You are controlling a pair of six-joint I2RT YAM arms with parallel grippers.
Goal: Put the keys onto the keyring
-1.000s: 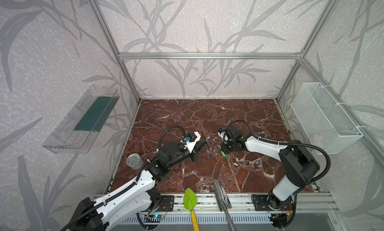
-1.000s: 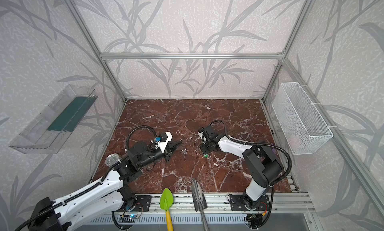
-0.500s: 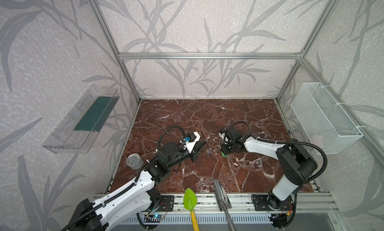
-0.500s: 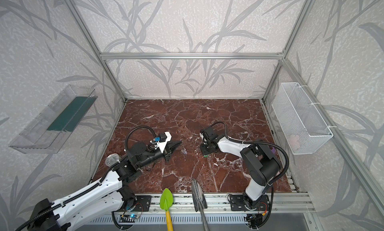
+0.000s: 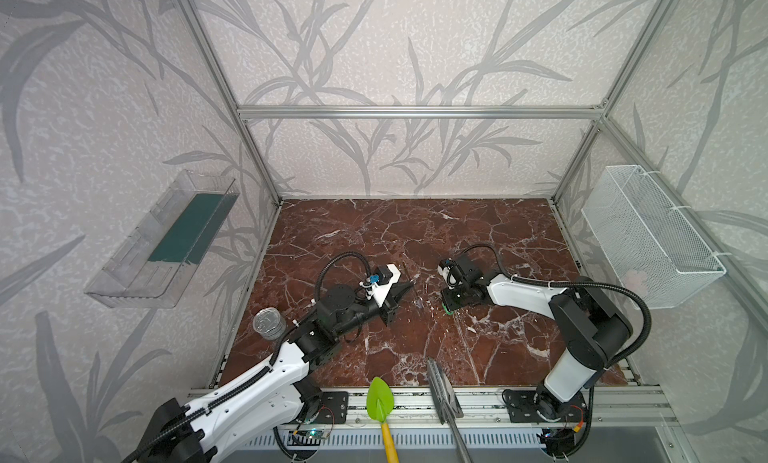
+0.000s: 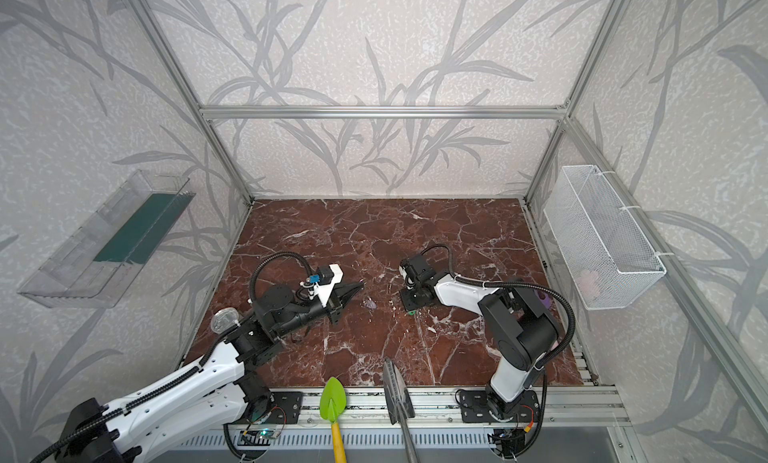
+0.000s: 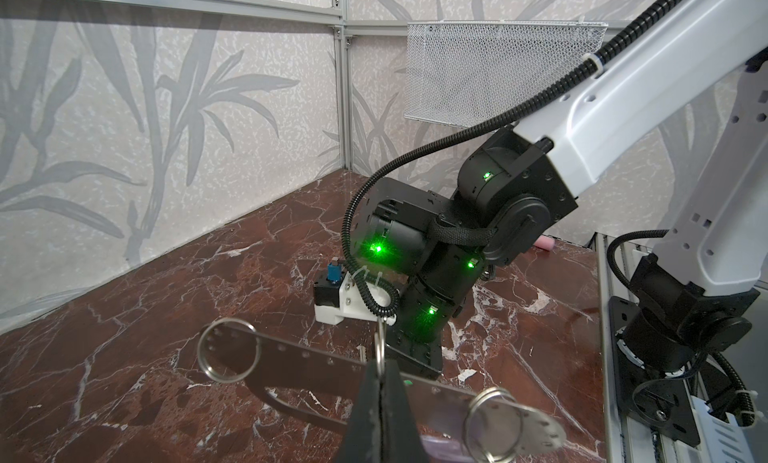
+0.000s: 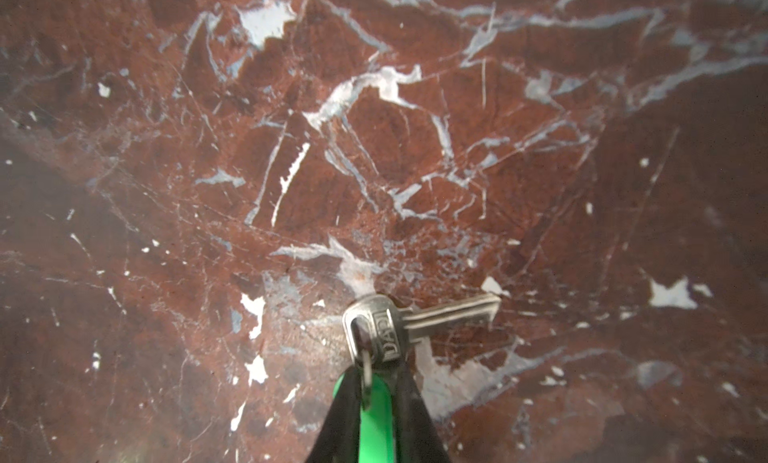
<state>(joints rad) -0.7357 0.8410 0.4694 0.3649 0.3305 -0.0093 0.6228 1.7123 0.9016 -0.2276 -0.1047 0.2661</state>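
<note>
– Red-brown marble is the surface (image 5: pixel 415 232) under both my arms in both top views. My left gripper (image 5: pixel 409 283) points toward the middle; my right gripper (image 5: pixel 449 306) points down at the surface, a speck of green at its tip.

– How many keys do you count from up there?

– Two. The green key (image 6: pixel 411 312) is under my right gripper, and the lilac key (image 6: pixel 369 303) is at my left gripper's tip, by the keyring it holds. I also count one tin can (image 5: pixel 269 323) by the left edge and one wire basket (image 5: pixel 648 236) on the right wall.

– And your left wrist view?

– My left gripper's jaws are pressed together on a thin ring seen edge-on. It belongs to the keyring (image 7: pixel 307 357), a flat grey tag with small holes along its edge. I count two more metal rings (image 7: pixel 201 350), one at each end of the tag.

– Your right wrist view?

– One silver key flat on the surface, with a small ring through its head. My right gripper's fingers (image 8: pixel 347 394) are clamped on its green plastic piece. Stamped letters on the head read something like "DAPI"; I can't be sure.
</note>
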